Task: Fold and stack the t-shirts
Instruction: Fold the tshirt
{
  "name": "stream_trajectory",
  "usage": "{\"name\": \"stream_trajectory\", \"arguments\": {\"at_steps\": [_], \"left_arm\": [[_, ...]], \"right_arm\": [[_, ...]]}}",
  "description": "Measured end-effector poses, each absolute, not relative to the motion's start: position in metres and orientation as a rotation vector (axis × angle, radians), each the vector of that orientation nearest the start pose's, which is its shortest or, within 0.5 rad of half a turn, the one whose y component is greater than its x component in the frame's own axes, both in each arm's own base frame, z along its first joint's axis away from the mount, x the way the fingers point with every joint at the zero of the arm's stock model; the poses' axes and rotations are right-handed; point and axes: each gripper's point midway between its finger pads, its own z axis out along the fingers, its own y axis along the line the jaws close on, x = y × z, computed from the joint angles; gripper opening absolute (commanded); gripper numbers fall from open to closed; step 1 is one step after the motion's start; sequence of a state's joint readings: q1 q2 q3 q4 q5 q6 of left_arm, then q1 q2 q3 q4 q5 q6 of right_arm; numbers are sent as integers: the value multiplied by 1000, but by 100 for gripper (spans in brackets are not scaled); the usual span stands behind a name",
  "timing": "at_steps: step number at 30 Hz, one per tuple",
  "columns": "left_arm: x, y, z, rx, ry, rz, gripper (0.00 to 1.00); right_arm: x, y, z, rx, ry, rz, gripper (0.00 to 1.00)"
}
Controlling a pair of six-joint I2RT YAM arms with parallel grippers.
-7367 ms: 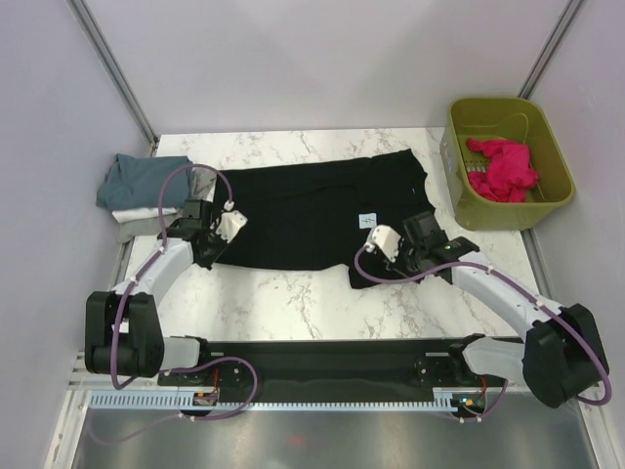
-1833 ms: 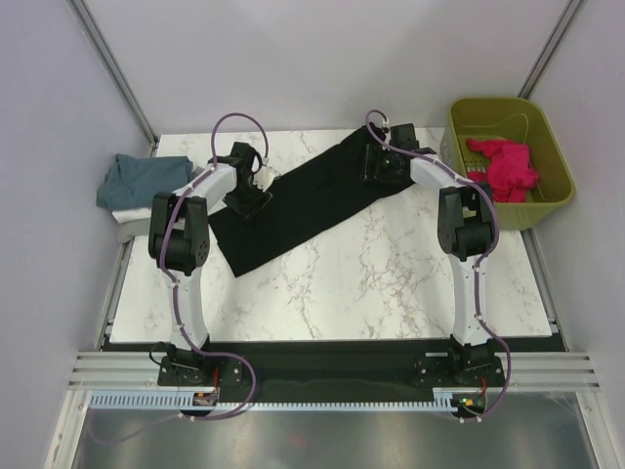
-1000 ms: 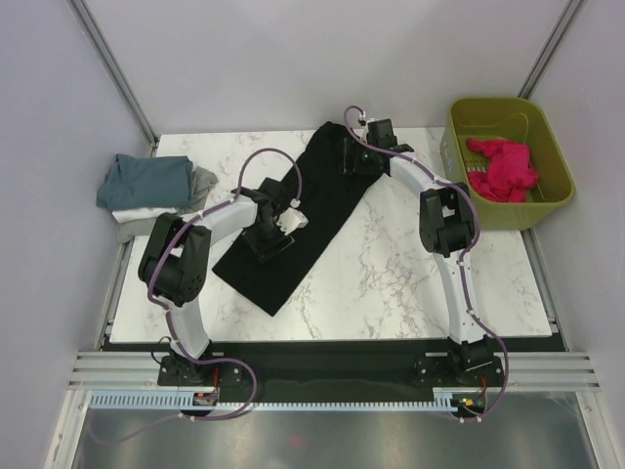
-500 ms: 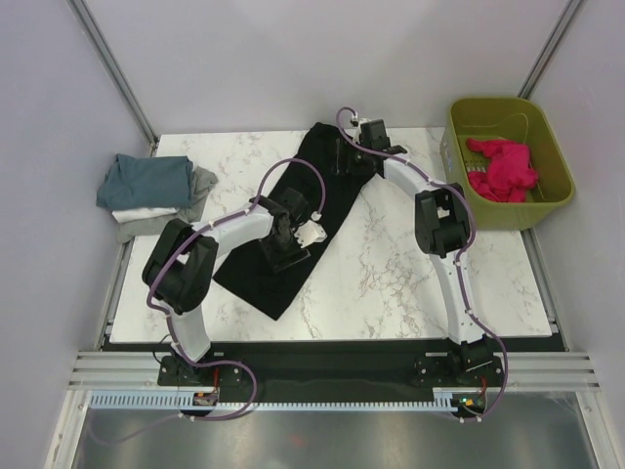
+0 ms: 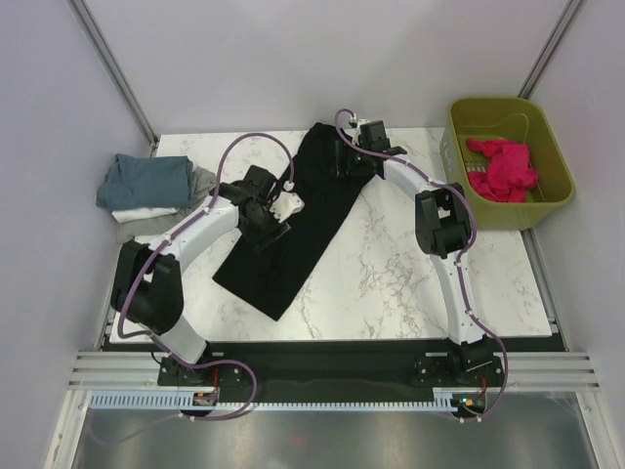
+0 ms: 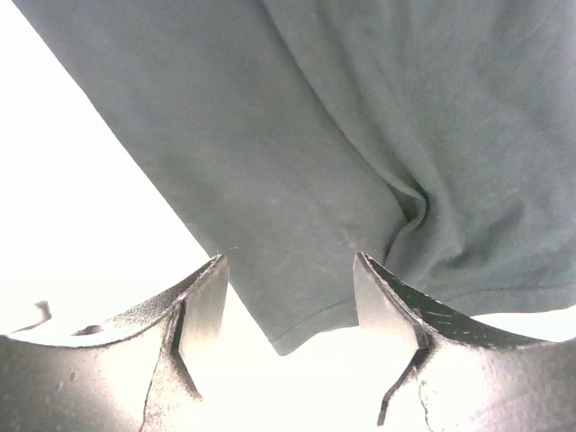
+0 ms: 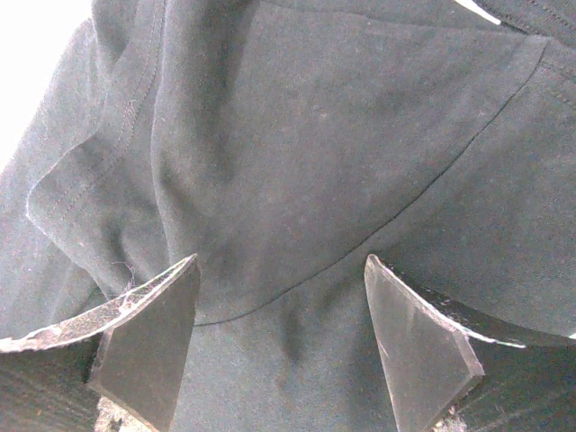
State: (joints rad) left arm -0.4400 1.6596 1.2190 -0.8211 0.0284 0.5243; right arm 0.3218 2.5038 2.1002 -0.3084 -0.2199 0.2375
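The black t-shirt (image 5: 305, 234) lies folded into a long strip, running diagonally from the table's far middle toward the near left. My left gripper (image 5: 265, 225) hovers open over the strip's left edge; in the left wrist view a hemmed corner of the shirt (image 6: 360, 117) lies below the gap of that gripper (image 6: 288, 263). My right gripper (image 5: 350, 156) stands open over the strip's far end, with wrinkled black cloth (image 7: 342, 135) beneath the gripper (image 7: 281, 263) and nothing pinched. Folded teal (image 5: 146, 178), grey (image 5: 202, 181) and white (image 5: 135, 213) t-shirts are piled at the left edge.
An olive-green basket (image 5: 547, 210) stands at the far right, off the table's corner, with a crumpled pink-red cloth (image 5: 503, 166) inside. Bare marble tabletop (image 5: 420, 274) spreads right of and in front of the black strip. Both arms reach far over the table.
My left gripper has moved right, toward the middle of the table. The black strip has turned steeper. The right gripper has moved a long way, to the strip's far end.
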Motion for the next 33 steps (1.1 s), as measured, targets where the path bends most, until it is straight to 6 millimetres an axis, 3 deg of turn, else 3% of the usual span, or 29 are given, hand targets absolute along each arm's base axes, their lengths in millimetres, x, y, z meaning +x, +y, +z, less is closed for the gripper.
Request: {"name": "stream_trajectory", "arguments": {"at_steps": [4, 7, 15, 21, 25, 33], "left_arm": [[323, -137, 111, 1265, 2420, -11, 63], [325, -141, 119, 1217, 2436, 28, 63], [294, -146, 100, 1286, 2517, 41, 61], [253, -153, 83, 1415, 2579, -68, 61], [234, -166, 78, 1530, 2554, -113, 61], [216, -197, 67, 1695, 2504, -217, 62]], "right_arm": [[589, 247, 39, -221, 2316, 535, 82], [587, 246, 39, -225, 2319, 533, 82], [582, 242, 38, -244, 2328, 507, 82], [582, 242, 38, -244, 2329, 500, 82], [582, 241, 38, -242, 2329, 493, 82], [583, 240, 37, -237, 2329, 473, 82]]}}
